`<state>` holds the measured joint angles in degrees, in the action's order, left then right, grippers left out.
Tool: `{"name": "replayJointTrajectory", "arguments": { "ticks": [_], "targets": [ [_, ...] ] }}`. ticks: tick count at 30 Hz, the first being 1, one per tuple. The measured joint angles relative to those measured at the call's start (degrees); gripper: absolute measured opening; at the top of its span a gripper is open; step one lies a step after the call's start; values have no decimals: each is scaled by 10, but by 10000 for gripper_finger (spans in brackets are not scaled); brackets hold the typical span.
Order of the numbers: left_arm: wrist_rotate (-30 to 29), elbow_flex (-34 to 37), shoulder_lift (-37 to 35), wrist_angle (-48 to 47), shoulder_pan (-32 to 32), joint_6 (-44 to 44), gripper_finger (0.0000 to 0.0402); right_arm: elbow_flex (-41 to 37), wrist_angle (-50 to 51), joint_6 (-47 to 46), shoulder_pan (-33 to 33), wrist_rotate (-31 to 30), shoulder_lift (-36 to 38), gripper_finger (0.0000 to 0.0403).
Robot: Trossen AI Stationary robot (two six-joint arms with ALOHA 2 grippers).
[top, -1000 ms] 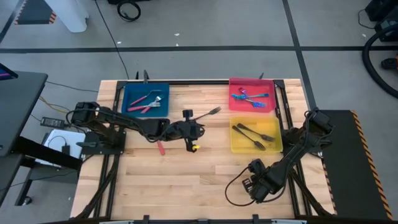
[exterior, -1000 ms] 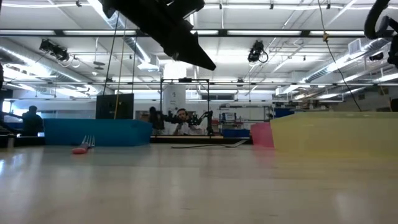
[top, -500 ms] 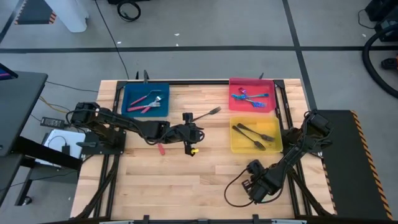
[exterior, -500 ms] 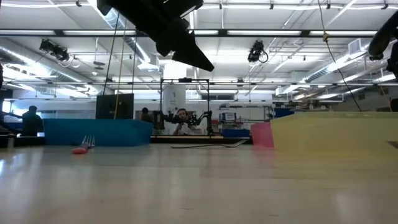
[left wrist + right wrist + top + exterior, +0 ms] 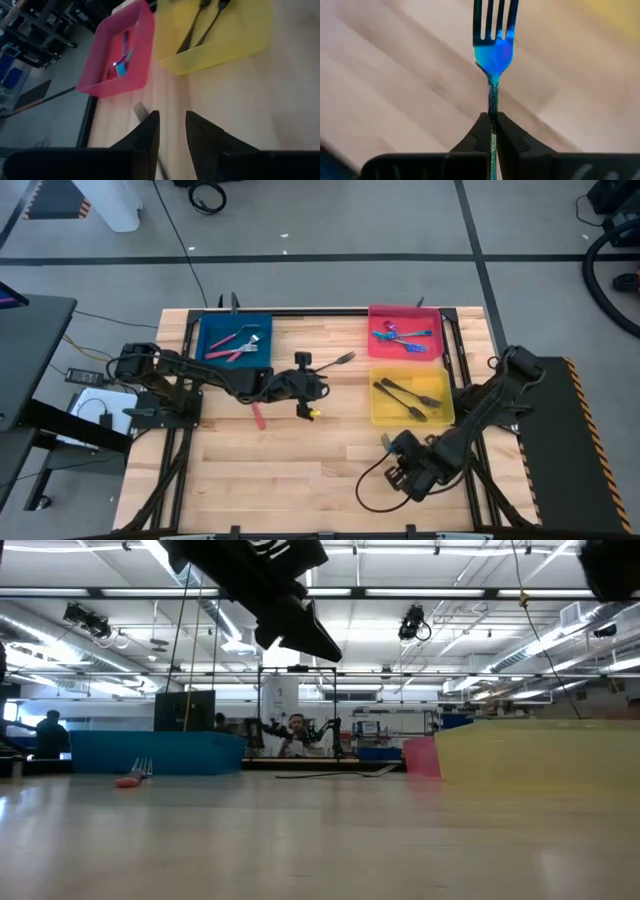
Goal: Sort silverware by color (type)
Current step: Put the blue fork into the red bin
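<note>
right gripper (image 5: 491,131) is pinching a blue fork (image 5: 493,45) by the handle, left gripper (image 5: 172,131) hanging narrowly open over the dark fork (image 5: 337,361)

The right gripper (image 5: 392,448), clamping a blue fork (image 5: 493,50), has shifted slightly closer to the yellow tray (image 5: 380,416).

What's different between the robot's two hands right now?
The right gripper has its fingers shut on a blue fork; the left gripper has its fingers apart, gripping nothing that shows. The left gripper hangs over the table's middle, by a loose dark fork; the right gripper is off near the yellow tray. Both are dark, with two fingers.
</note>
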<state>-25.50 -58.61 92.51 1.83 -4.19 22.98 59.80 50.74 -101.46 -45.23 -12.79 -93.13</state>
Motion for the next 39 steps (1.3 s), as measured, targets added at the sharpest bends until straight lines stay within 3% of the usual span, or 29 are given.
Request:
{"name": "replayJointTrajectory", "arguments": {
  "ticks": [7, 14, 24, 29, 39],
  "targets": [
    [0, 0, 0, 6, 51, 51, 99, 81, 172, 93, 49, -224, 60, 17],
    [0, 0, 0, 5, 109, 62, 99, 94, 360, 180, 189, -379, 110, 17],
    [0, 0, 0, -29, 156, 28, 99, 94, 371, 458, 423, -509, 157, 17],
    [0, 0, 0, -54, 152, 14, 98, 81, 311, 588, 536, -510, 155, 18],
    [1, 0, 0, -86, 138, 8, 98, -17, -25, 992, 723, -301, 154, 18]
  ]
}}
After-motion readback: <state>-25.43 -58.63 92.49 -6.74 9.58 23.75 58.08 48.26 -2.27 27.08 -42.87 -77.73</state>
